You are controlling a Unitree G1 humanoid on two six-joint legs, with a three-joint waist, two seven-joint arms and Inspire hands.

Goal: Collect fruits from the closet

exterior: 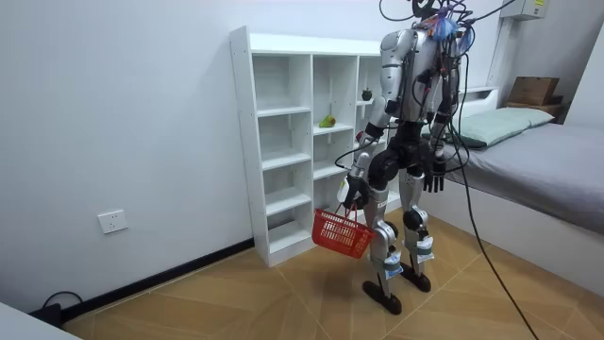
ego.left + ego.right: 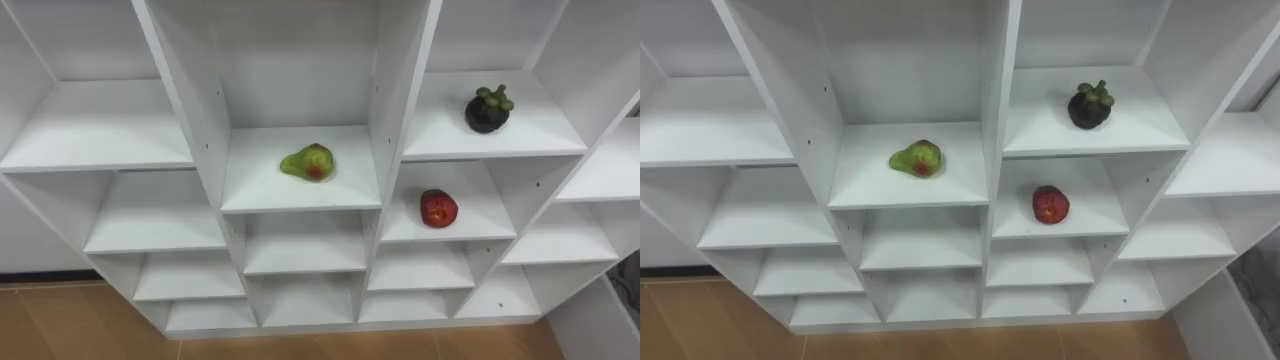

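A white closet (image 2: 300, 195) of open shelves faces me. On the middle shelf lies a green fruit with a red blush (image 2: 308, 162). One column to the right, a dark mangosteen (image 2: 487, 110) with a green cap sits on the upper shelf, and a red apple (image 2: 438, 208) lies on the shelf below it. In the room view I stand upright close to the closet. My left hand (image 1: 353, 194) is shut on the handle of a red basket (image 1: 342, 234) that hangs by my knee. My right hand (image 1: 434, 179) hangs open at my side.
The other shelves hold nothing. A bed (image 1: 538, 142) with a pillow stands behind me at the room view's right. Wooden floor runs along the closet's foot, and a white wall with a socket (image 1: 111, 221) extends to the room view's left.
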